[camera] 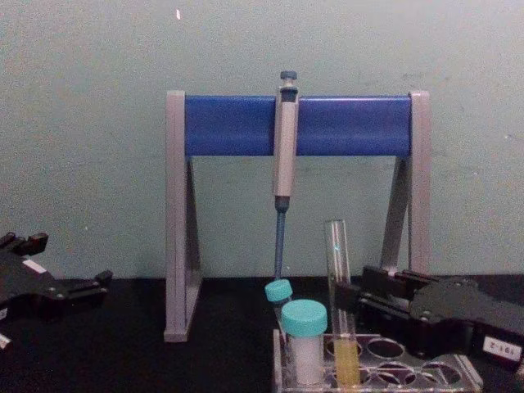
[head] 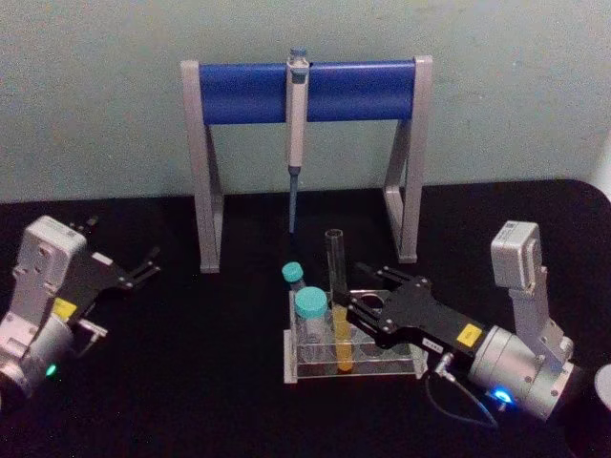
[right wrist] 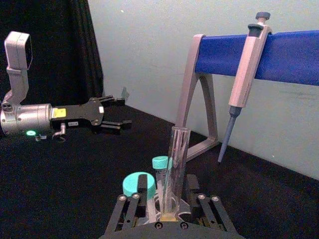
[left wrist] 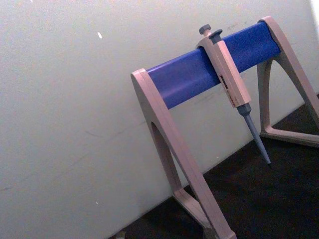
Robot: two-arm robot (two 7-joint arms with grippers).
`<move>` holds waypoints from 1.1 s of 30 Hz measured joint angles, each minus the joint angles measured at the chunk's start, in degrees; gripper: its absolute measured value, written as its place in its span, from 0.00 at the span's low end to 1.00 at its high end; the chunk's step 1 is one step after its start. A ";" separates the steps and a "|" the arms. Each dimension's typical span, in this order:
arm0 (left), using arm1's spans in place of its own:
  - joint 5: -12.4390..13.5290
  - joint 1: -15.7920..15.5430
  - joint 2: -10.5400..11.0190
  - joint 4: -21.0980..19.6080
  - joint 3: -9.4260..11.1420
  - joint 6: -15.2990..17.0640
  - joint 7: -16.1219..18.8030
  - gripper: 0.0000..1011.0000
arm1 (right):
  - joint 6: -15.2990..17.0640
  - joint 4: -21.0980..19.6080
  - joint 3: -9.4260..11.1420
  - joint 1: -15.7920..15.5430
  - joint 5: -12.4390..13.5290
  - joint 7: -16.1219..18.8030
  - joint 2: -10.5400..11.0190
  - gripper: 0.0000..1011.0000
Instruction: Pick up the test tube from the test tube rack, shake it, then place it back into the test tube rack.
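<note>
1. Head view. The test tube (head: 338, 303) stands upright in a front hole of the test tube rack (head: 355, 370), yellow liquid in its lower part. The right gripper (head: 346, 307) reaches in from the right over the rack, its 2 fingers set on either side of the tube; actual contact cannot be told here. A large teal-capped tube (head: 311, 320) and a small teal-capped tube (head: 294, 279) stand just left of the test tube. The left gripper (head: 146, 264) rests well apart at the left over bare black table (head: 191, 382), its fingers spread.

2. Chest view. From the side, the test tube (camera: 339, 303) rises well above the rack (camera: 385, 368); the right gripper (camera: 354, 300) meets it at mid-height, above the liquid. The pipette stand (camera: 297, 123) spans behind, and the pipette (camera: 283, 164) hangs above the small teal-capped tube (camera: 278, 293).

3. Right wrist view. The test tube (right wrist: 175, 169) stands between the right gripper's fingers (right wrist: 130, 209), which flank it closely. The left gripper (right wrist: 117, 112) shows far off, jaws apart, holding nothing.

4. Left wrist view. The pipette stand (left wrist: 199, 74) and pipette (left wrist: 229, 79) stand against the wall.
</note>
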 joint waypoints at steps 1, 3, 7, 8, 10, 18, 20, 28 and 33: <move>0.00 0.00 0.00 0.00 0.00 0.00 0.00 0.99 | 0.00 0.00 0.00 0.00 0.01 0.01 0.00 0.50; 0.00 0.00 0.00 0.00 0.00 0.00 0.00 0.99 | -0.01 -0.01 0.00 0.00 0.01 0.02 0.01 0.54; 0.00 0.00 0.00 0.00 0.00 0.00 0.00 0.99 | -0.02 -0.02 0.00 0.00 0.03 0.05 0.02 0.68; 0.00 0.00 0.00 0.00 0.00 0.00 0.00 0.99 | -0.02 -0.02 0.00 0.00 0.03 0.06 0.02 0.72; 0.00 0.00 0.00 0.00 0.00 0.00 0.00 0.99 | -0.04 -0.04 0.00 0.00 0.04 0.06 0.02 0.79; 0.00 0.00 0.00 0.00 0.00 0.00 0.00 0.99 | -0.07 -0.07 0.00 0.00 0.09 0.06 0.02 0.99; 0.00 0.00 0.00 0.00 0.00 0.00 0.00 0.99 | -0.09 -0.07 0.00 0.00 0.10 0.06 0.02 0.99; 0.00 0.00 0.00 0.00 0.00 0.00 0.00 0.99 | -0.37 -0.33 0.10 0.10 0.31 0.38 0.05 0.99; 0.00 0.00 0.00 0.00 0.00 0.00 0.00 0.99 | -1.57 -2.00 0.68 0.26 0.64 1.00 0.38 0.99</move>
